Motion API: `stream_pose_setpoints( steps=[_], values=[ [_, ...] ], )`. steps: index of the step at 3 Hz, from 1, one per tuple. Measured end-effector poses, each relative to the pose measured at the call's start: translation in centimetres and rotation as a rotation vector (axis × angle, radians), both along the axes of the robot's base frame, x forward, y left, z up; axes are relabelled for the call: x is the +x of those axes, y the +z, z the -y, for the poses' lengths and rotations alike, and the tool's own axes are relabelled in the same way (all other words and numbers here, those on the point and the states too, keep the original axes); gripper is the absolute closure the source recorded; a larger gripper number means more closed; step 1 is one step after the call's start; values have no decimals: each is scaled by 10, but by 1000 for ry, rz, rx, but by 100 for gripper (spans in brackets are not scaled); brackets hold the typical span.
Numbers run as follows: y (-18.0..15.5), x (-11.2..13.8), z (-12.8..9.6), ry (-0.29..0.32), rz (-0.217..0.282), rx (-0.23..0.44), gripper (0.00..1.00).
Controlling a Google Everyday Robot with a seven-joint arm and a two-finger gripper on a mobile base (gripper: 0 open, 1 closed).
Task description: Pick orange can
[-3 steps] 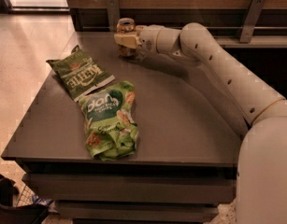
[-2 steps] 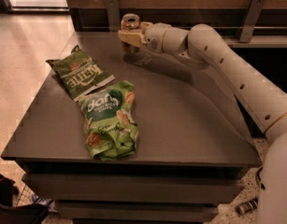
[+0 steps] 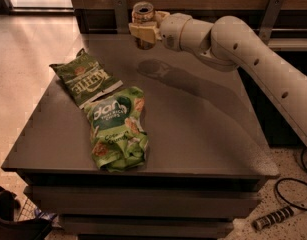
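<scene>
Orange can (image 3: 142, 11) clamped between gripper (image 3: 144, 31) fingers, now raised clear of bench (image 3: 208, 134) below; pick judged essentially done.

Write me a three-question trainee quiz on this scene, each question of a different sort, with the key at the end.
1. True or false: the gripper hangs open over the middle of the table.
2. Which lies nearest the table's front edge? A the can; B the dark bag; C the light bag.
3. Fill in: the gripper is shut on the ___.
Key: 1 false, it is shut and by the far edge; 2 C; 3 can.
</scene>
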State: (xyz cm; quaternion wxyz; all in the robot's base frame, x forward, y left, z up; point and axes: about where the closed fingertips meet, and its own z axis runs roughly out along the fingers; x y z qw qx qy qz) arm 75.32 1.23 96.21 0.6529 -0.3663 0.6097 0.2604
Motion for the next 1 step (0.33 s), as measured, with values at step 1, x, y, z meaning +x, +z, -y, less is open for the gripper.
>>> stream_pose_setpoints(
  steps=[1],
  values=[
    [11, -8, 0, -14, 36, -18, 100]
  ],
)
